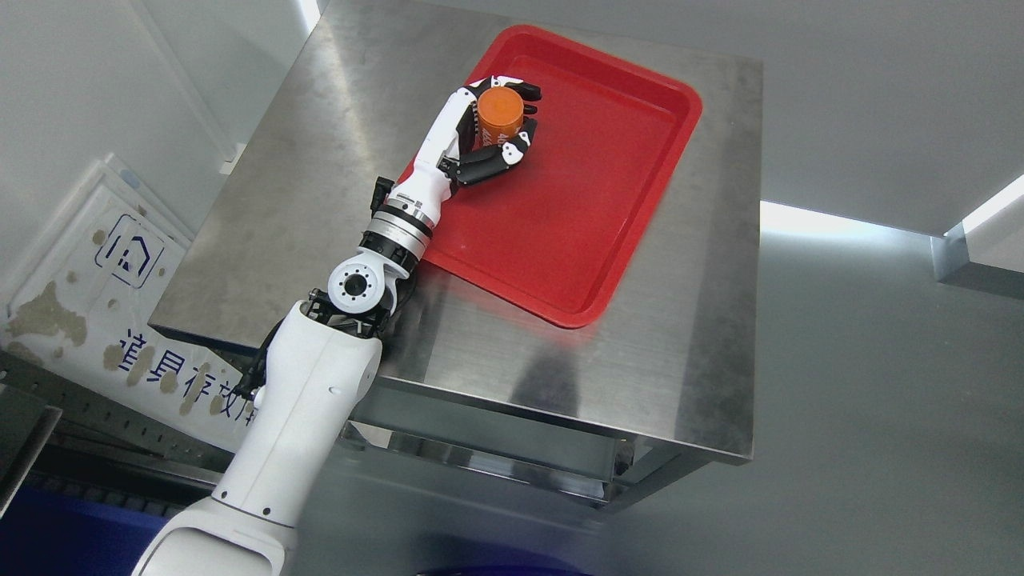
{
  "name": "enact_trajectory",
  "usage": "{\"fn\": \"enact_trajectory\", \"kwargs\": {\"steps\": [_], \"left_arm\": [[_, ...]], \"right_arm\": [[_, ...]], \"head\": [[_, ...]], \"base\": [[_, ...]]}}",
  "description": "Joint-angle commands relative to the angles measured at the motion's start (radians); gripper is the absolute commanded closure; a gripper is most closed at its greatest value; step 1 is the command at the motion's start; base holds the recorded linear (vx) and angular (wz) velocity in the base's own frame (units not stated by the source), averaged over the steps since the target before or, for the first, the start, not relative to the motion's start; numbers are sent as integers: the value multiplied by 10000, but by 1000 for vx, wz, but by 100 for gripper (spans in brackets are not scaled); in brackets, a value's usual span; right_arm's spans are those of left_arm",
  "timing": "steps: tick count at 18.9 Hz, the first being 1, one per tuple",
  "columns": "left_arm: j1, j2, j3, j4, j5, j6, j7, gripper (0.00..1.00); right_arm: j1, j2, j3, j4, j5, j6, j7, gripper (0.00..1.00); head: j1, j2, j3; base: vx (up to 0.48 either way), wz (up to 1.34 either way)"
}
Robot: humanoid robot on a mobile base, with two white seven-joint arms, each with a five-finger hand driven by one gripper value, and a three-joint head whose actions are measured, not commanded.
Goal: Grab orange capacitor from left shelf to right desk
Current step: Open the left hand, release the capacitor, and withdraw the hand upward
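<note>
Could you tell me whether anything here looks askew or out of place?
Only the red tray, which lies skewed to the steel desk's edges. Otherwise nothing stands out: the left hand grips the orange capacitor over the tray, nothing spilled or visibly damaged.

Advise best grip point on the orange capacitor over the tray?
Grip the round side wall of the orange capacitor, mid-height, fingers wrapping from the left, as the left hand does now. It stands upright with its flat top up, over the red tray.
</note>
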Motion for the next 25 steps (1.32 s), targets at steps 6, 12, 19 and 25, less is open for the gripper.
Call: {"fn": "enact_trajectory", "kwargs": {"steps": [6,12,19,25], "left_arm": [[-528,175,663,-1106,-2,390,20,0],[133,175,1569,-4115,44,759,281,0],[133,175,3834,-4272,45,789,235,0],[1464,175,5527,-4272,29,835,296,0]], "right_arm": [[-16,-175,-108,-338,24,-3,-8,0],[-16,-175,-108,-338,24,-3,-8,0],[-16,-175,-108,-338,24,-3,-8,0],[-16,-175,-108,-338,24,-3,-8,0]], "head": [[0,0,0],[0,0,0],[0,0,0],[0,0,0]], "base": [[-5,1],[-4,2],[0,0],[0,0]]}}
